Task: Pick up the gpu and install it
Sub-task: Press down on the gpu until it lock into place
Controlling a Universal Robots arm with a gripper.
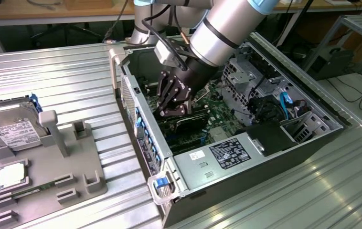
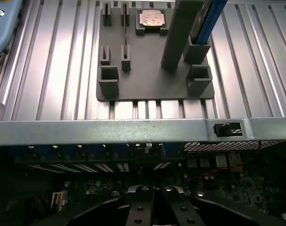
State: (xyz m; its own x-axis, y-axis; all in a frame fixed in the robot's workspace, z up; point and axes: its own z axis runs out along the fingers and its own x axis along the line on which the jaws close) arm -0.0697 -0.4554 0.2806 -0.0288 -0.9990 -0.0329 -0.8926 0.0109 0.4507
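- The gripper (image 1: 170,110) is down inside the open computer case (image 1: 276,157), low over the motherboard (image 1: 222,119), with the silver arm (image 1: 232,28) slanting in from above.
- The jaws are pressed together; in the wrist view the two black fingers (image 2: 142,207) meet with no gap showing between them.
- The gpu (image 1: 190,125) looks to be the dark flat card lying just under the fingertips, on the board near the case wall at the exterior view's left. Whether the jaws pinch its edge or merely touch it, I cannot tell.
- I also cannot see whether the card sits fully in its slot; the gripper hides that part.
- Out on the ribbed table (image 1: 53,71), the grey holder tray (image 1: 53,167) keeps the hard drive (image 1: 12,131) and the small square CPU chip (image 1: 12,174); several of its slots stand bare.
- Risks, as I judge them:
  - If the card is tilted against the slot, downward pressure could bend its edge connector or strain the board.
  - The fingers work close to the case wall and the rear brackets; a sideways drift could jam the card's metal end against the frame.
  - Loose cables (image 1: 283,107) lie further inside the case, towards the exterior view's right; a wide swing could snag them.
  - A half-seated card may spring up once released.
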